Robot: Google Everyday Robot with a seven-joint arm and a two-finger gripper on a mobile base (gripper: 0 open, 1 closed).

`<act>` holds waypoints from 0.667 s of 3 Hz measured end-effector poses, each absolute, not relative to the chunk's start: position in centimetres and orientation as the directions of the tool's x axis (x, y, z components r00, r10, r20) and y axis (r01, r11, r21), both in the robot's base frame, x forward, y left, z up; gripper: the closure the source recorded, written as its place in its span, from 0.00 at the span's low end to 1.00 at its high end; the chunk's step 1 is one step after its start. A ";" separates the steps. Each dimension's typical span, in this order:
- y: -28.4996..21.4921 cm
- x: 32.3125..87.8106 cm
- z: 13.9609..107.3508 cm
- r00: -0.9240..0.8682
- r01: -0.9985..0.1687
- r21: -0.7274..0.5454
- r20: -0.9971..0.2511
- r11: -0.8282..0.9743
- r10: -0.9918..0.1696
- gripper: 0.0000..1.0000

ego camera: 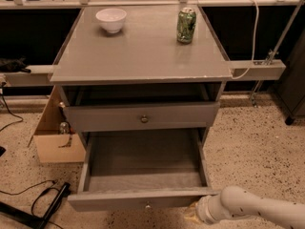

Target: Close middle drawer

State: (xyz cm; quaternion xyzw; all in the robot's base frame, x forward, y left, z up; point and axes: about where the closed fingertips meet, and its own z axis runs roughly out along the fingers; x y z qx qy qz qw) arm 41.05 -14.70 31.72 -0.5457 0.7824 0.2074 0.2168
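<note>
The middle drawer (143, 198) stands pulled far out of the grey cabinet toward the near side. Its deep box is open to the top and looks bare inside. Its low front faces near, with a small round knob (147, 205) at the centre. The long axis of that front runs left to right, while the drawer's travel runs near to far, so closing it means a straight push toward the far side.

The claw (192, 213) sits low at the near right, at the end of the white arm (257, 211). It is just beside the right end of the drawer front, and may be touching it. Whether the claw is apart or together cannot be told from here.

The step in hand appears to be getting contact on the front before pushing. A push at the right end would likely twist the box on its runners and jam it. It seems better to slide left toward the knob, set the claw flat against the front, and drive level and steadily toward the far side until the front meets the cabinet frame. It should stay below the upper drawer (143, 116), whose taller front sits above and further back.

On the tabletop (138, 56) a white bowl (111, 19) stands far left and a green can (186, 25) far right, well apart. A hard slam could shake them. A cardboard box (52, 140) rests on the floor to the cabinet's left.
</note>
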 end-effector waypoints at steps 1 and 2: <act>-14.7 41.2 31.7 -0.306 -0.945 0.081 -0.568 0.318 -0.764 1.00; -14.8 42.6 31.6 -0.295 -0.945 0.060 -0.577 0.320 -0.762 1.00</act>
